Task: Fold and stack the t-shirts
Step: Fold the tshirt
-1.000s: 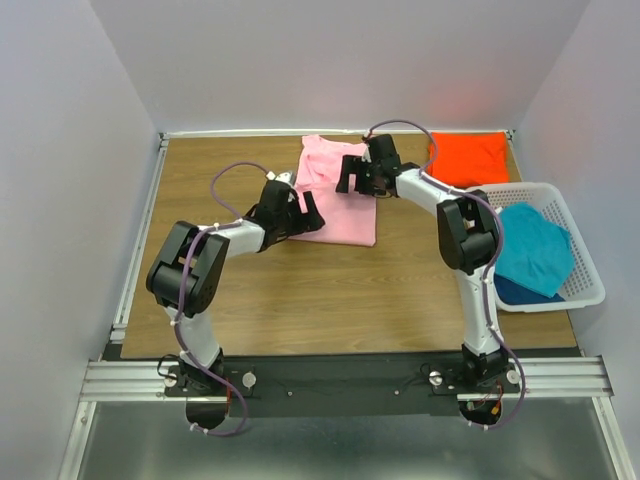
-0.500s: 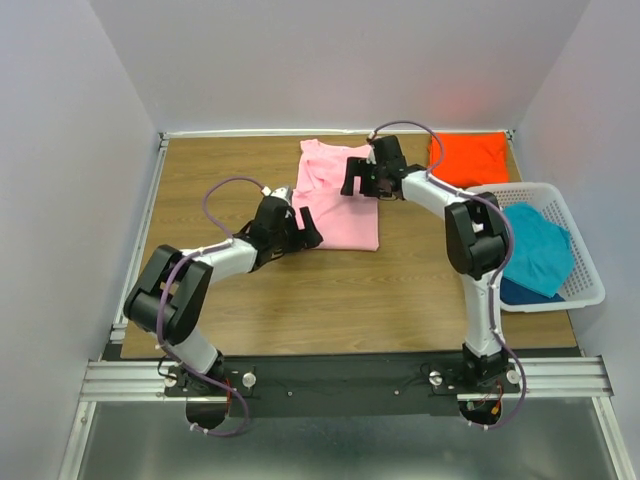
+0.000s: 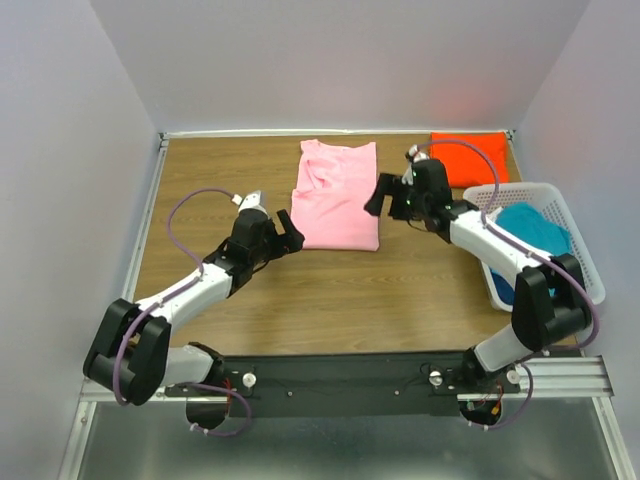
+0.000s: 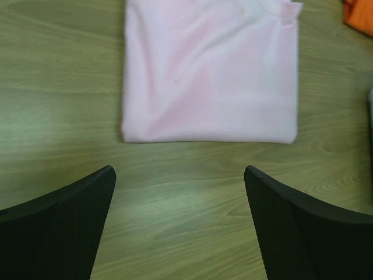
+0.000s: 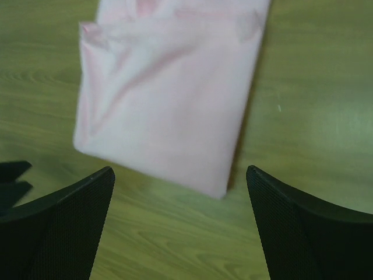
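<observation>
Pink t-shirt (image 3: 338, 195): lies folded into a neat rectangle on the wooden table (image 3: 350, 290), toward the far edge and a little left of centre, collar end away from the arms; flat; no gripper touches it.

Orange t-shirt (image 3: 470, 158): folded and flat on the table at the far right corner; well apart from the pink one; just behind the white lattice basket (image 3: 590, 285).

Teal t-shirt (image 3: 535, 245): bunched inside the basket at the right edge of the table, lying over a darker blue cloth (image 3: 512, 290); not folded, so far as can be seen.

Left gripper (image 3: 286, 228): hangs over bare wood just beside the near left corner of the pink t-shirt; jaws spread wide, nothing between them; its wrist view shows both black fingers (image 4: 58, 233) set apart at the bottom of the frame, the shirt's near folded edge beyond them, and a sliver of the orange t-shirt at the top right corner.

Right gripper (image 3: 385, 198): sits just off the right edge of the pink t-shirt, between it and the basket; jaws likewise wide and empty; its wrist view looks down on a corner of the shirt, with bare wood between the fingers and the tip of the left gripper at the lower left edge.
</observation>
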You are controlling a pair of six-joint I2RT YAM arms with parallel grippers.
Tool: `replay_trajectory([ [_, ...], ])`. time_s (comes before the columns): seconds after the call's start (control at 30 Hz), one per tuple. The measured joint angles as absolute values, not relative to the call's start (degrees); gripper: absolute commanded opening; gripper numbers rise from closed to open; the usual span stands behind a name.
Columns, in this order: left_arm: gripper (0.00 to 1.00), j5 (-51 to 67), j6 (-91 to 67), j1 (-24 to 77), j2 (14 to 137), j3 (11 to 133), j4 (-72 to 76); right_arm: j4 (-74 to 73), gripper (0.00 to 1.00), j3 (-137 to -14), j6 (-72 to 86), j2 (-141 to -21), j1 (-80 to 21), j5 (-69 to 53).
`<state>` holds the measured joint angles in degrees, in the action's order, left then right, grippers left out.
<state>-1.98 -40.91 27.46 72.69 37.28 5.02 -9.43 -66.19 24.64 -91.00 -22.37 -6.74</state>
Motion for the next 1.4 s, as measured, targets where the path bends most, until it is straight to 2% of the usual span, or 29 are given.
replay_trajectory([
  [0.2,0.98,-3.38,-41.25,24.97,74.56,33.41,4.21,-8.49,1.0,-50.17,29.36,-85.52,-22.37,-5.78],
  [0.23,0.96,-3.29,-41.25,24.73,75.64,33.43,4.73,-8.16,1.0,-48.42,30.11,-84.9,-22.37,-5.8],
  [0.27,0.92,-3.27,-41.25,24.62,76.82,33.47,5.17,-7.88,1.0,-47.33,30.55,-84.49,-22.37,-5.82],
  [0.33,0.79,-2.94,-41.45,24.18,79.7,33.56,6.17,-6.96,1.0,-45.5,31.59,-83.83,-22.37,-5.85],
  [0.43,0.73,-2.37,-41.87,23.51,83.77,34.15,8.19,-5.67,0.97,-45.23,32.29,-83.9,-22.37,-5.89],
  [0.53,0.61,-1.69,-42.02,22.83,86.85,36.12,10.11,-4.05,0.92,-45.23,32.6,-84.38,-22.37,-6.48],
  [0.57,0.53,-1.21,-42.19,22.55,88.49,37.1,10.9,-3.57,0.9,-45.23,32.6,-84.86,-22.37,-6.66],
  [0.83,0.25,1.63,-42.37,21.96,92.62,38.85,13.23,-2.79,0.82,-44.77,32.99,-87.24,-22.37,-7.05],
  [0.9,0.13,2.26,-42.44,21.98,93.03,38.83,13.5,-2.57,0.77,-44.64,33.19,-87.72,-22.37,-7.14],
  [0.97,0.11,2.63,-42.35,21.96,93.49,38.83,13.93,-2.55,0.75,-44.58,33.5,-88.25,-22.37,-7.18],
  [1.0,0.02,3.07,-42.5,21.93,93.91,38.85,14.61,-2.42,0.71,-44.56,33.67,-88.73,-22.37,-7.35],
  [1.13,0.0,4.16,-42.57,21.87,95.09,38.89,16.78,-1.8,0.65,-44.51,34.61,-90.19,-22.37,-7.99],
  [1.17,0.0,4.56,-42.54,21.87,95.37,38.89,17.41,-1.43,0.58,-44.49,34.76,-90.59,-22.37,-8.23],
  [1.4,0.0,5.28,-42.65,21.87,96.07,38.79,19.05,2.07,0.41,-44.62,35.7,-94.26,-22.37,-9.67],
])
